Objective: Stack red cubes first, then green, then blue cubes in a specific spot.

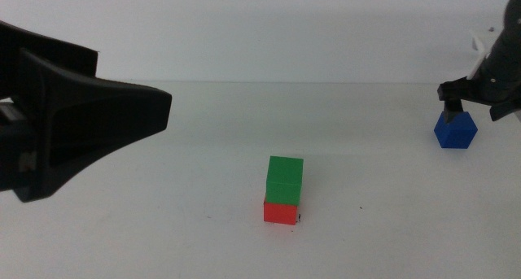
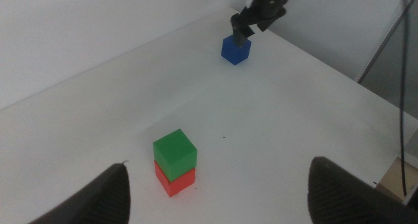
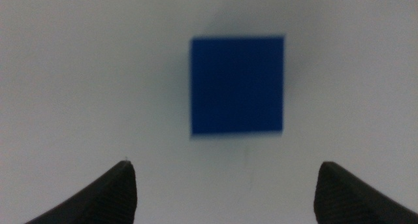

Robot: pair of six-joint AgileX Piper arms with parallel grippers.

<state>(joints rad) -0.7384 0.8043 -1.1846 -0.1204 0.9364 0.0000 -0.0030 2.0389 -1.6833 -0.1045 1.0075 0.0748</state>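
Nearest of all, on the left, the big dark left claw [image 2: 219, 185] hangs above the white bench [image 1: 163, 230]. Its two jaws are wide apart and hold nothing.

A little farther in, near the middle of the bench, sits the small bright red cube with matte faces [image 1: 281, 211]. The small plain green cube with matte faces [image 1: 285, 180] rests right on top of it. The green one sits turned a tiny bit on the red one. A tiny black mark [image 1: 300, 220] shows on the bench just at the red cube's near right corner. Another tiny black mark [image 1: 361, 208] lies off to the right of the stack.

Farther away, on the right side, the small deep blue cube with matte faces [image 1: 455, 130] sits on the bench, well apart from the stack. The dark right claw [image 1: 468, 96] is just above it, very close. In the right wrist view its jaws are apart, with the blue cube [image 3: 238, 87] lying between them and not gripped.
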